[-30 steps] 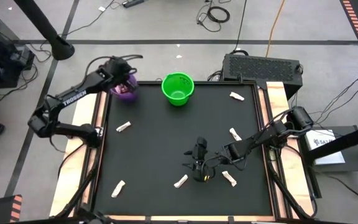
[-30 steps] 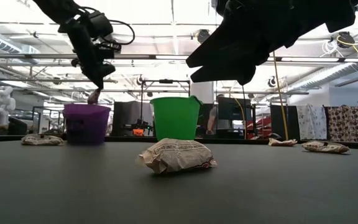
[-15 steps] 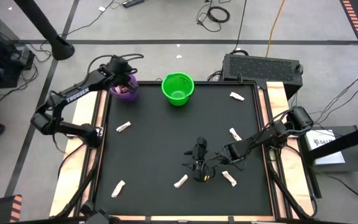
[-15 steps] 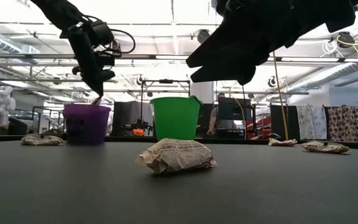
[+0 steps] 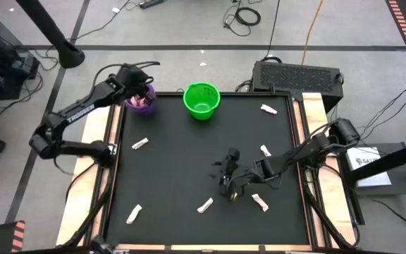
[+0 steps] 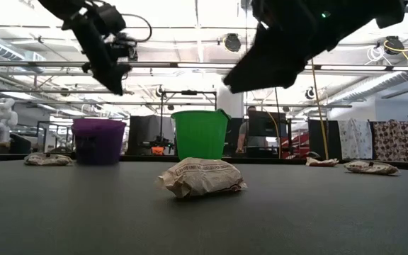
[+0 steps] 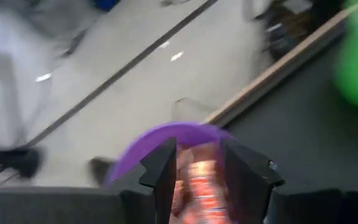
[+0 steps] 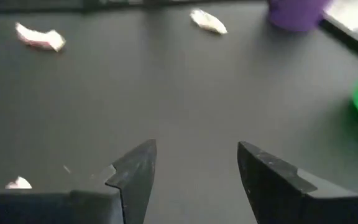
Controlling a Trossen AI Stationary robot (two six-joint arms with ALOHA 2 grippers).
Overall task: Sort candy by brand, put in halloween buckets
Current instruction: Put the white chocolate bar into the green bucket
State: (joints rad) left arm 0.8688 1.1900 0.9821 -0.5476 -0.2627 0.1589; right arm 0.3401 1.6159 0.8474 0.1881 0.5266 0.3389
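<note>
My left gripper point(image 5: 141, 86) hangs directly above the purple bucket point(image 5: 142, 104), fingers parted and holding nothing, with pink-red candy point(image 7: 199, 182) lying inside the bucket just below them. My right gripper point(image 5: 229, 189) hovers wide open and empty over the mat, a white-cream candy point(image 5: 205, 205) lying near it

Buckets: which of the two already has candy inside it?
The purple bucket, under the left tool: pink-red wrappers show inside it. The green bucket beside it looks empty from above.
</note>
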